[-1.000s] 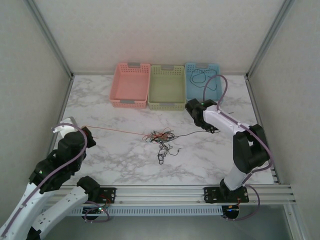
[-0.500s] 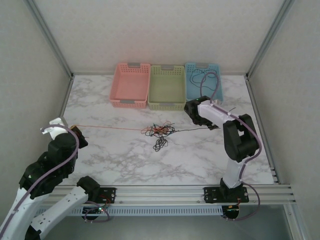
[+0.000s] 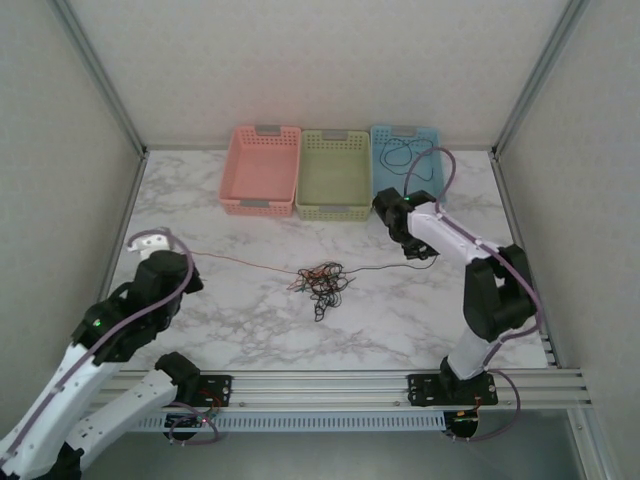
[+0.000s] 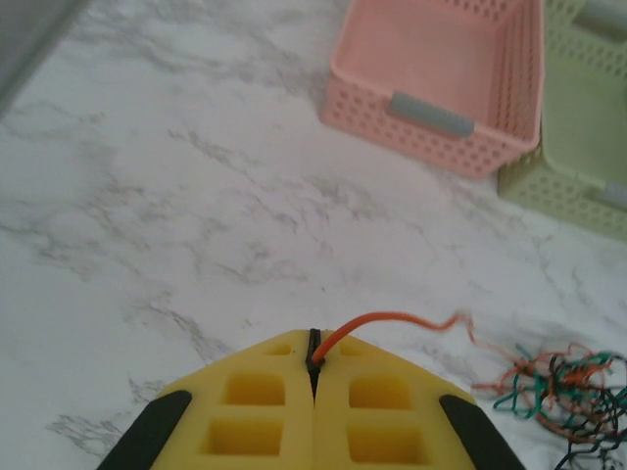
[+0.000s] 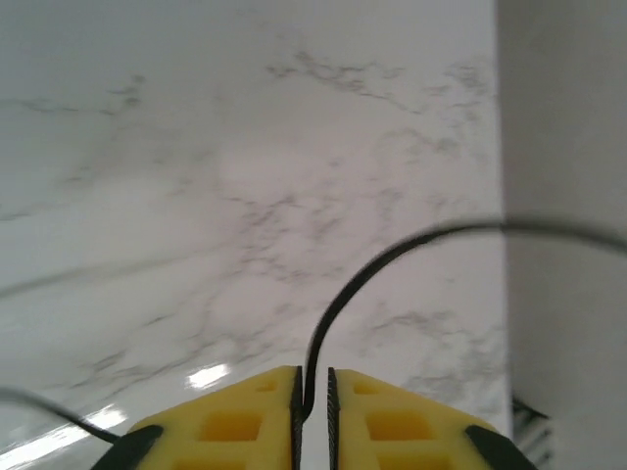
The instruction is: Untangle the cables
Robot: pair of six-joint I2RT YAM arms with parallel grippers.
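While the left jaws pinch shut on an orange cable, the right jaws stand slightly parted around a black cable; both strands run to the tangled bundle lying mid-table.

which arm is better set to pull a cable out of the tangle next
Left, probably. The left gripper has its jaws shut on the orange cable, which runs to the tangle. The right gripper has its jaws slightly apart around the black cable, so its hold looks weak.
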